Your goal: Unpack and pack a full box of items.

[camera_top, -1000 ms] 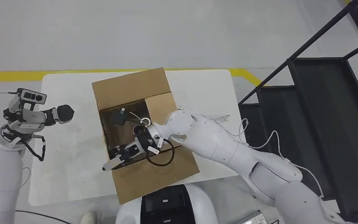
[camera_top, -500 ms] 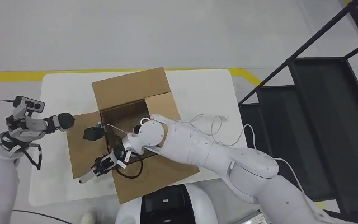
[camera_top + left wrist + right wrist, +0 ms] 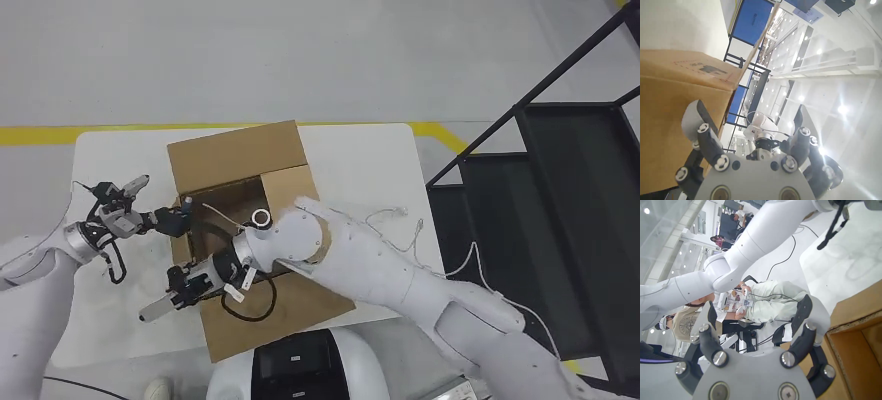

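Observation:
A brown cardboard box (image 3: 235, 155) stands open in the middle of the white table (image 3: 370, 160), with its far flap folded back and its inside dark. My left gripper (image 3: 178, 221) hangs at the box's left edge, open, one finger (image 3: 696, 111) close beside the cardboard wall (image 3: 668, 91). My right arm crosses over the box. Its gripper (image 3: 158, 309) sticks out past the left wall, low over the table, open and holding nothing. The box's corner (image 3: 857, 317) lies beside the right gripper (image 3: 757, 309) in its wrist view.
A black cable (image 3: 250, 303) loops under the right wrist over the box's near flap. A thin white cable (image 3: 400, 215) lies on the table to the right. A black stair frame (image 3: 540, 180) stands beyond the right table edge. Bare tabletop runs along the left side.
My right gripper came out of the box and swung past its left wall. My left arm moved right up to the box's left edge. The left flap, spread outward half a second ago, no longer lies flat.

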### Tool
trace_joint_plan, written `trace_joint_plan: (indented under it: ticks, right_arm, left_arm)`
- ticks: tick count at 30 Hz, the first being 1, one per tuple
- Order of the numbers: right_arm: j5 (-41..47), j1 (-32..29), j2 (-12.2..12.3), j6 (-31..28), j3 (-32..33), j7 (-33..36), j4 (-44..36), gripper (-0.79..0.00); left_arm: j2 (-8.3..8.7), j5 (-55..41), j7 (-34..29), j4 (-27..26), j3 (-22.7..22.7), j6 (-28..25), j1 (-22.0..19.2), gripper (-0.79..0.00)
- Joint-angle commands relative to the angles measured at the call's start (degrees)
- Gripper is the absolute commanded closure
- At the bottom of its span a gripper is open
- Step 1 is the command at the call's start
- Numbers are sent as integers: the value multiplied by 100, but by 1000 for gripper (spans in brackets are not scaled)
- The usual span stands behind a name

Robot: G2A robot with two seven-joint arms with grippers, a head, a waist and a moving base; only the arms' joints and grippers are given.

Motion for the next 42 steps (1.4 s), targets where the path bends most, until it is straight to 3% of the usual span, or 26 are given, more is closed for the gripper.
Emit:
trace_joint_plan:
  ticks: [1, 6, 11, 17, 22, 27, 31, 42]
  right_arm:
    - [-311, -450, 253, 269, 507, 141, -762, -785]
    - [-599, -1449, 659, 515, 1456, 571, -1956, -785]
    - [-756, -2121, 886, 505, 2079, 817, -2471, -785]
    - [-720, -2639, 1049, 361, 2562, 940, -2667, -785]
    - [-790, -3029, 1177, 302, 3036, 886, -2715, -785]
    - [-843, -3516, 1309, 239, 3591, 799, -2795, -785]
    - [-782, -3896, 1399, 141, 3971, 799, -2885, -785]
    - [-557, -4258, 1542, -80, 4355, 869, -2822, -785]
  left_arm:
    - [-41, -37, -35, 171, 120, -53, -122, -785]
    - [-79, -267, -255, 317, 135, -254, -238, -785]
    - [9, -694, -650, 58, -327, -421, -91, -785]
    - [145, -971, -973, -1183, -937, -287, 360, -785]
    - [182, -647, -817, -2331, -926, 22, 520, -785]
    - [134, -15, -544, -2843, -277, 354, 197, -785]
    - [22, 441, -315, -2779, 539, 607, -252, -785]
    - [-483, 1157, 790, -1456, 2380, 548, -1487, -785]
